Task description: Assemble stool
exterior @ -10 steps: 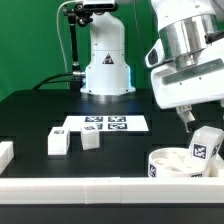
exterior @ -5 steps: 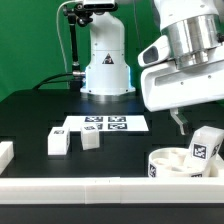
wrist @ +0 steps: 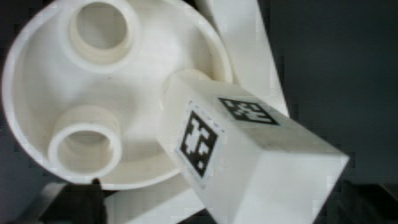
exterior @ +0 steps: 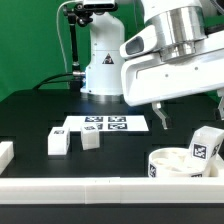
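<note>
Stool assembly at an early stage, all places given from the seat.

**Table** [exterior: 30, 120]: matt black and flat, closed along its near edge by a long white border rail [exterior: 90, 190] that passes just in front of the seat.

**Arm and gripper** [exterior: 190, 118]: the glossy white arm hangs above the seat. Its two dark fingers stand spread wide. They grip nothing and are clear of every part.

**Seat** [exterior: 165, 165]: a thick white disc of smooth, faintly shiny plastic. It lies flat with its recessed underside up and a raised rim around it, and a square black-and-white tag shows on its side wall.

**Marker board** [exterior: 72, 126]: a thin white sheet lying well apart from the seat, toward the exterior view's left and further back.

**Legs**: short, blocky white prisms with chamfered ends and tagged faces. One leg [exterior: 204, 148] stands in the seat and leans outward; it appears to be in its socket, though whether it is fully tightened cannot be told. The other two legs [exterior: 58, 142] [exterior: 90, 139] lie loose on the table, well apart from the seat toward the exterior view's left, just in front of the marker board.

**Sockets**: in the wrist view the seat [wrist: 107, 90] shows two round collared holes [wrist: 98, 28] [wrist: 80, 150], both empty, beside the mounted leg [wrist: 249, 150].

Judged progress: one leg of three is placed. Two remain to be fetched, inserted and turned home.
</note>
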